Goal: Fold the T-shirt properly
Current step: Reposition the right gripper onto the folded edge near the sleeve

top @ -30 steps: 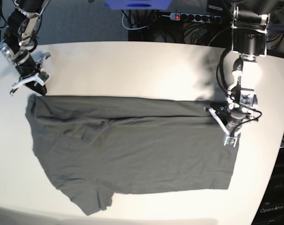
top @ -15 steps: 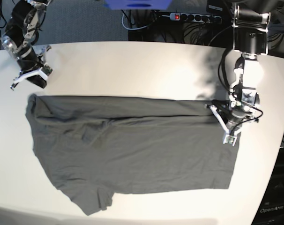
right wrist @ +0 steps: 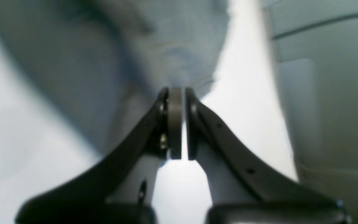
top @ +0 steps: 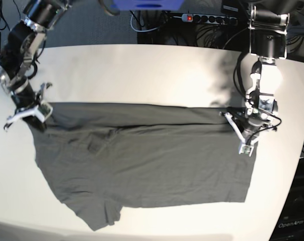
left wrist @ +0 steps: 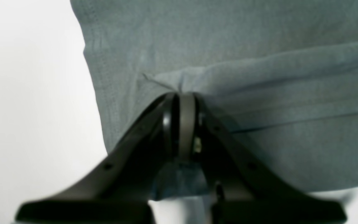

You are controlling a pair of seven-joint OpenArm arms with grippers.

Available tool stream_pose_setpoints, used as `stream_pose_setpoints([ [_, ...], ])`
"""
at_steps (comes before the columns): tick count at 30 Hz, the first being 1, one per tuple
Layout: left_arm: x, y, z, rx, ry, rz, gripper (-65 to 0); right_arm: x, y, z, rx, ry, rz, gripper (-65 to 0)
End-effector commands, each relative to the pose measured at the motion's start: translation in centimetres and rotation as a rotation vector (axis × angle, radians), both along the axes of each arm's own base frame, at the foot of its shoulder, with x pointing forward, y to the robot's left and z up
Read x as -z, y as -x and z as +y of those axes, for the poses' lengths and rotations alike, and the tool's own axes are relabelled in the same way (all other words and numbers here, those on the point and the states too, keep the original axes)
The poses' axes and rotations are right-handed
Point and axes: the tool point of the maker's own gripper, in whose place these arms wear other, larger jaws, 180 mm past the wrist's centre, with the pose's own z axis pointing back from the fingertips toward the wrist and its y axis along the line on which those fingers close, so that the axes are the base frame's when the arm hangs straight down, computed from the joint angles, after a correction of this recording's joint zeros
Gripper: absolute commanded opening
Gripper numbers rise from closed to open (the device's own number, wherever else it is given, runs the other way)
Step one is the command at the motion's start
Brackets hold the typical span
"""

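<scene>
Cables and a power strip lie behind the white counter. The left gripper pinches the T-shirt at one end, and the right gripper moves empty above the other end.

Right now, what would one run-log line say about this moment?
T-shirt: spread on table, top edge folded over | left tool: shut on T-shirt | right tool: empty above collar end
</scene>
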Motion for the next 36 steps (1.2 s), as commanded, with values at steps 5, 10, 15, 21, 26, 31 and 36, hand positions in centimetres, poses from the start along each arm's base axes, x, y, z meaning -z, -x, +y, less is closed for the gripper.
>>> stream_pose_setpoints([
  [5,2.0,2.6,0.1,0.0,-0.013,0.127,-62.7,-2.6,-4.0,0.9,0.092,-0.117,-0.122,-63.4],
  [10,1.9,2.5,0.1,0.0,-0.013,0.125,-62.7,-2.0,-5.3,0.3,0.21,-0.185,-0.111,-63.4],
  [15,1.9,2.4,0.1,0.0,-0.013,0.124,-62.7,-0.9,-5.7,-1.2,0.356,-0.214,-0.045,-63.4],
  [21,1.8,2.3,0.0,0.0,-0.008,0.12,-62.7,-0.9,-5.1,-3.6,0.51,-0.208,0.012,-63.4],
  [26,1.9,2.2,-0.8,0.003,0.007,0.119,-62.7,-0.9,-4.1,-5.0,0.639,-0.159,0.101,-63.4],
  [31,2.0,2.2,-1.1,0.005,0.013,0.119,-62.7,-2.2,-3.2,-5.3,0.726,-0.136,0.131,-63.4],
  [36,2.0,2.2,-1.2,0.003,0.018,0.119,-62.7,-3.9,-2.0,-5.5,0.837,-0.103,0.193,-63.4],
])
